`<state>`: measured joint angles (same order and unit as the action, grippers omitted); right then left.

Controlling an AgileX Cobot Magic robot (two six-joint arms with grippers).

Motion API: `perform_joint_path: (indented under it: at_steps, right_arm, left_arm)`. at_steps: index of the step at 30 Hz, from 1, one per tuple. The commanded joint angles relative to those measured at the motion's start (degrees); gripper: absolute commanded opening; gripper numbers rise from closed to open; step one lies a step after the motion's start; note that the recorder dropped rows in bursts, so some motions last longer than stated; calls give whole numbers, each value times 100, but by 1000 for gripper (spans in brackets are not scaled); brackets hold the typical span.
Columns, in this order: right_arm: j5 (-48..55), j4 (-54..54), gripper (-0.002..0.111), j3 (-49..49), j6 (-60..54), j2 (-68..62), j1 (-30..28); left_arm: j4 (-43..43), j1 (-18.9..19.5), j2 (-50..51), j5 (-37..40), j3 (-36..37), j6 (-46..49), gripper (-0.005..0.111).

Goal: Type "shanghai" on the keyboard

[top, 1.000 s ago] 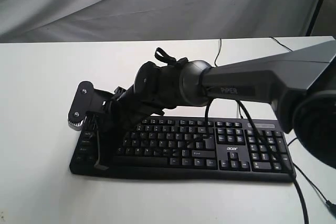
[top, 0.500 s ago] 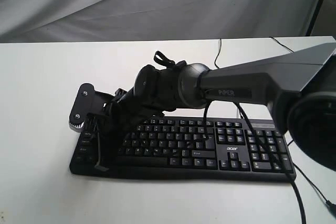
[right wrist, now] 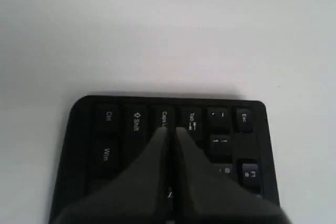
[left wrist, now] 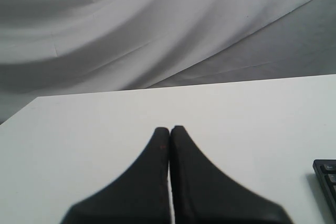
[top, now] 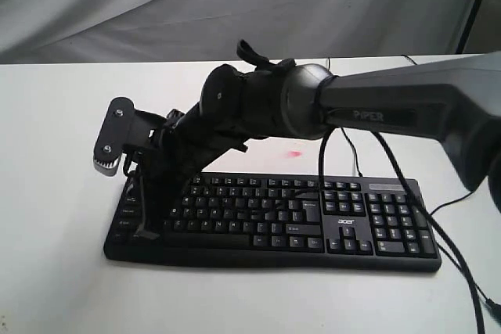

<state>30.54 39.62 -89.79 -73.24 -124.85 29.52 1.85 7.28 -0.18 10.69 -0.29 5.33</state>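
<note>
Two fingers pressed together decide this moment, and they hang at the 9 o'clock end of the keyboard (top: 313,224). It lies flat on the white table (top: 63,115). Its long axis runs from 9 o'clock to 3 o'clock across the exterior view, with the number pad at the 3 o'clock end.

The right gripper (top: 144,231) reaches across the middle and points steeply down at that 9 o'clock end, tips closed on nothing. Its wrist camera puts the tips over the Caps Lock and Tab keys, though I cannot tell whether they touch a keycap. Every letter of the word therefore lies toward 3 o'clock from the tips, along the keyboard's length. I judge the coming move to be a short slide that way before a press.

Farther back, the right arm (top: 391,111) stretches in from 3 o'clock above the key rows. The left gripper (left wrist: 169,128), likewise closed tight and empty, hovers over bare table with only a corner of the keyboard at the edge of its sight. The right one is plainly nearer.
</note>
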Motion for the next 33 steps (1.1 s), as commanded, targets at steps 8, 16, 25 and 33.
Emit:
perform_joint_path:
  at_steps: [8, 16, 25, 33]
  right_arm:
    - [186, 717, 0, 934, -1087, 625, -539]
    - [280, 1025, 0, 1785, -1708, 1011, -874]
    - [-18, 1268, 0, 2204, -1676, 960, -908]
    - [-124, 1731, 0, 2204, -2000, 733, -908]
  left_arm:
    - [-3, -22, 18, -36, 29, -16, 1]
    - [-3, -22, 18, -36, 29, -16, 1]
    - [-3, -22, 18, -36, 29, -16, 1]
    - [-3, -22, 18, -36, 29, -16, 1]
